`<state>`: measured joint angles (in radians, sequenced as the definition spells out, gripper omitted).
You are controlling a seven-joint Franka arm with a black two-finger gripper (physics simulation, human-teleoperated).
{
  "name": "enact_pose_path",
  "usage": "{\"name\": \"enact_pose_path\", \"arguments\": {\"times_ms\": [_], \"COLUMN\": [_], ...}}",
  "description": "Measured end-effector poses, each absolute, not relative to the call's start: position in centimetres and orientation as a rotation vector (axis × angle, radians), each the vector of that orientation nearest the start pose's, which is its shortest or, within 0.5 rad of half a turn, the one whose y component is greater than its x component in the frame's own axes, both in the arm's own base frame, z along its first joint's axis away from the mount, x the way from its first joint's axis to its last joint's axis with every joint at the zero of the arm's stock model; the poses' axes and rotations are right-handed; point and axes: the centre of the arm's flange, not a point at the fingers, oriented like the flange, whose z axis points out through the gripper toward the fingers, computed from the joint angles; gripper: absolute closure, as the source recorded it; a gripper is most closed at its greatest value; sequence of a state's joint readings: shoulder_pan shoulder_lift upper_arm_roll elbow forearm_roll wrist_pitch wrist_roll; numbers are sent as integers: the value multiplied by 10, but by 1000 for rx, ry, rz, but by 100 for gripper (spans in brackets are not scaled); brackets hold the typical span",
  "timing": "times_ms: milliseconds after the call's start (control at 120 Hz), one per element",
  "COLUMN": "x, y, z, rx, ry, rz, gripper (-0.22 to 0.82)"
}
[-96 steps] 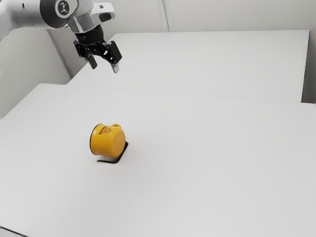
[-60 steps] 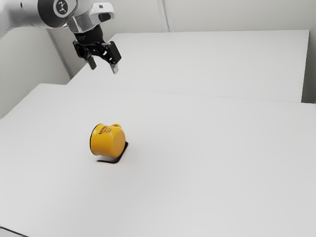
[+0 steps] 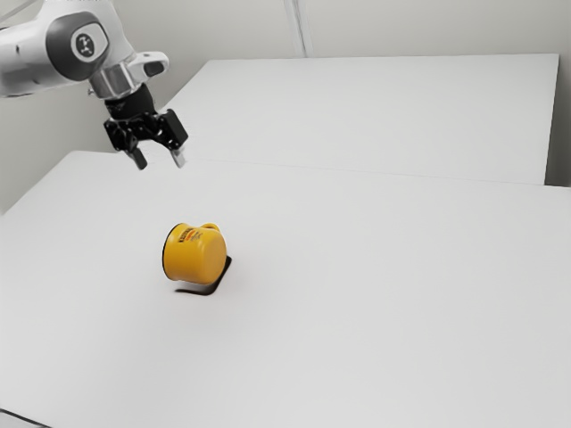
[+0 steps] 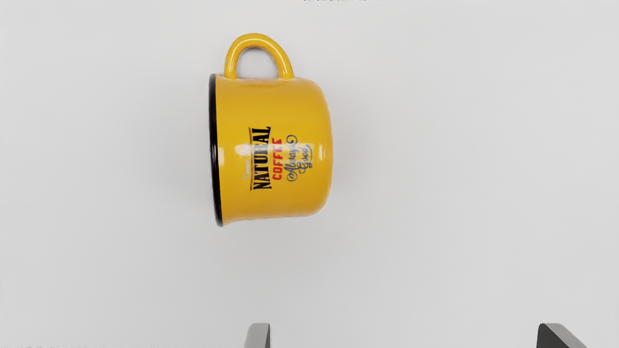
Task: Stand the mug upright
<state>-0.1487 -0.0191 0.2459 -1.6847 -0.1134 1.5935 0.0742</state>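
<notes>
In the exterior view, my gripper (image 3: 159,160) hangs in the air above the table, higher than the yellow mug (image 3: 194,255) and apart from it. The mug lies on its side, its dark-rimmed mouth facing the exterior view's left. In the wrist view the mug (image 4: 275,150) shows its printed wall, with its handle (image 4: 255,40) sticking out on the side away from my fingertips. My gripper (image 4: 404,336) is open there, nothing between its widely spaced fingers. The inside of the mug is hidden.
The white table (image 3: 384,312) stretches around the mug. Behind it stands a pale panel or surface (image 3: 375,116). A thin dark line (image 3: 25,417) crosses the near corner at the exterior view's left.
My hand has moved lower and toward the exterior view's left, closer to the mug's height. The mug has stayed where it was.
</notes>
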Motion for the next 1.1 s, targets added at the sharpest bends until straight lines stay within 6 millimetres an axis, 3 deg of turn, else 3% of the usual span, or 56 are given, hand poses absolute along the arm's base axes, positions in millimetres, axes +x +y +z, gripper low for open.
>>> {"name": "enact_pose_path", "arguments": {"times_ms": [133, 308, 483, 700, 875, 1100], "x": [541, 544, 556, 549, 544, 547], "y": [94, 149, 133, 164, 174, 209], "z": [565, 517, 485, 435, 407, 372], "rx": [-3315, -3440, -3567, -3712, -3782, -3847], "ry": [-106, -92, 186, 281, 352, 334], "rz": [88, 103, 78, 46, -6, -63], "gripper": [0, 0, 0, 0, 0, 0]}}
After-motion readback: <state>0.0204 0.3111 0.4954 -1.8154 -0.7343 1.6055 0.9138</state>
